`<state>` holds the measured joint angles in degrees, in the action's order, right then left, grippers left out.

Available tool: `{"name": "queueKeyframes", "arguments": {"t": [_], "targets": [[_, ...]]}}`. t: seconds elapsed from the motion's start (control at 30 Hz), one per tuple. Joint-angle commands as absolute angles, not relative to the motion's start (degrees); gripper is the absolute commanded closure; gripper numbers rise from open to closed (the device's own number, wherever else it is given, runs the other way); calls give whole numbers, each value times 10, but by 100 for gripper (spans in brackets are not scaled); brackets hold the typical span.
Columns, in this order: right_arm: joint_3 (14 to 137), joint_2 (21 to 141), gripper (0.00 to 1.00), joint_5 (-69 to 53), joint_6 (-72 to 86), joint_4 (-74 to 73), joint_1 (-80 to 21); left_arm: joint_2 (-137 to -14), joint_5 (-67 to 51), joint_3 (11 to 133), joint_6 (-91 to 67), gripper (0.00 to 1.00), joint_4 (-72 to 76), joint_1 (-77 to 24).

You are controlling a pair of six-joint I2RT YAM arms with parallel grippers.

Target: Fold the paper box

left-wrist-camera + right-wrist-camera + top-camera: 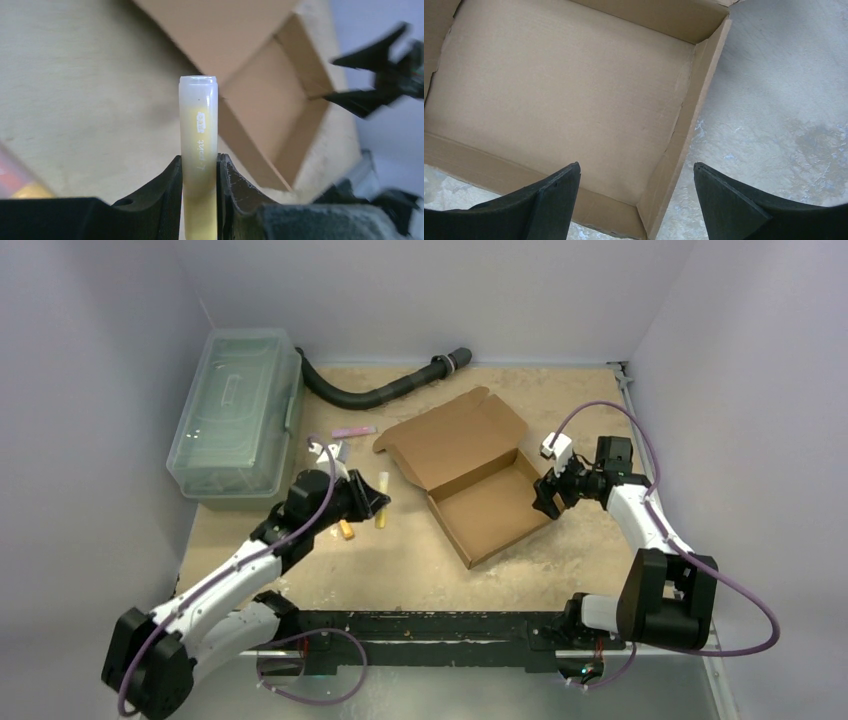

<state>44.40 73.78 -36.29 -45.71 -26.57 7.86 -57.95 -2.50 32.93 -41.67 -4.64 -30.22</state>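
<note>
Left hand (199, 167), stretched forward, clamps a translucent yellow tube (199, 115); right hand (635, 167), fingers apart, straddles a wall of the brown cardboard box (549, 90).

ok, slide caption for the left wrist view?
Left gripper clamped on a yellow tube, with the open paper box and the open right gripper beyond.

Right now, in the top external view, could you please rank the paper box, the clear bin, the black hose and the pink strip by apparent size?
1. paper box and clear bin: look about alike, so I will not rank them.
2. black hose.
3. pink strip, clearly smallest.
</note>
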Motion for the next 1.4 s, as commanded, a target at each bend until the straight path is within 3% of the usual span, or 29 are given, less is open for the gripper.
{"name": "queueKeyframes", "arguments": {"t": [0.0,0.17,0.37,0.57,1.03,1.27,1.37], "targets": [[460,728,13,-385,-474,-279,84,-495,-223,251,-392,100,139,-317],[460,726,13,-386,-482,-287,86,-473,-248,250,-380,100,219,-369],[459,722,13,-391,-488,-290,90,-539,-197,302,-329,100,241,-454],[461,725,13,-396,-494,-299,95,-640,-120,391,-259,100,183,-523],[461,724,12,-405,-499,-303,101,-936,-36,638,-157,99,23,-574],[462,717,12,-413,-501,-307,109,-1042,58,751,-167,51,-70,-577],[461,712,12,-416,-503,-311,118,-1015,73,743,-172,41,-58,-576]]}}
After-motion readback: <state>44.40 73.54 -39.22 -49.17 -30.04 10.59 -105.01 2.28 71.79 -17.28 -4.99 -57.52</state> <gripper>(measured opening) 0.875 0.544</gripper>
